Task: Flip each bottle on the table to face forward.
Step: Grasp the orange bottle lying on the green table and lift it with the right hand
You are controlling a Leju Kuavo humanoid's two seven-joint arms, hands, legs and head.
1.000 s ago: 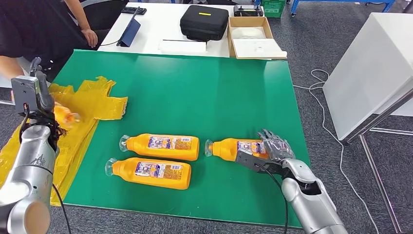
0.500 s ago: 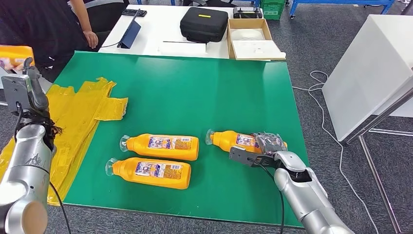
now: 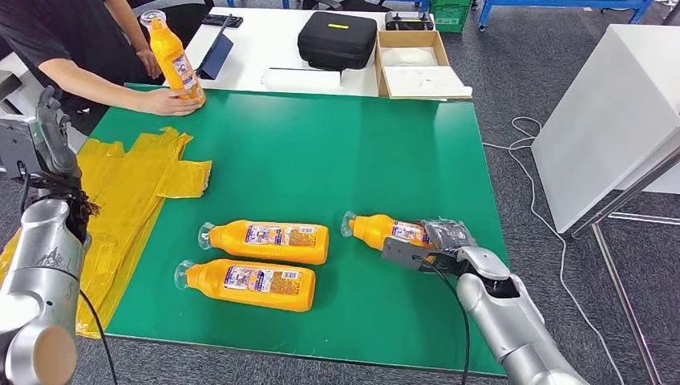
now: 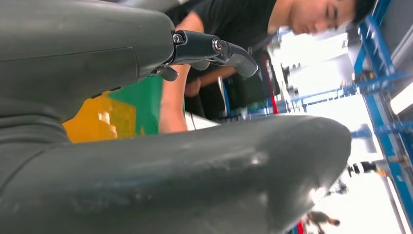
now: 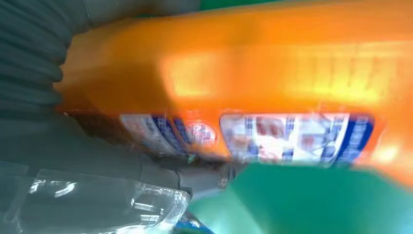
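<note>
Green table (image 3: 321,160) holds 3 orange bottles lying flat. My right hand (image 3: 445,238) grips the right bottle (image 3: 385,229); 2 others (image 3: 265,241) (image 3: 248,284) lie beside it. Person's hand (image 3: 172,102) stands a 4th bottle (image 3: 174,56) at the far edge. My left hand (image 3: 48,132) is raised, fingers apart, holding nothing.

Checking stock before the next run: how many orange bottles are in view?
4. Two lie side by side mid-table, one lies under the right hand, and one stands at the far left edge, held by a person.

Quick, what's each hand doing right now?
Left hand: raised, holding nothing, fingers apart.
Right hand: gripping the lying orange plastic bottle.
</note>
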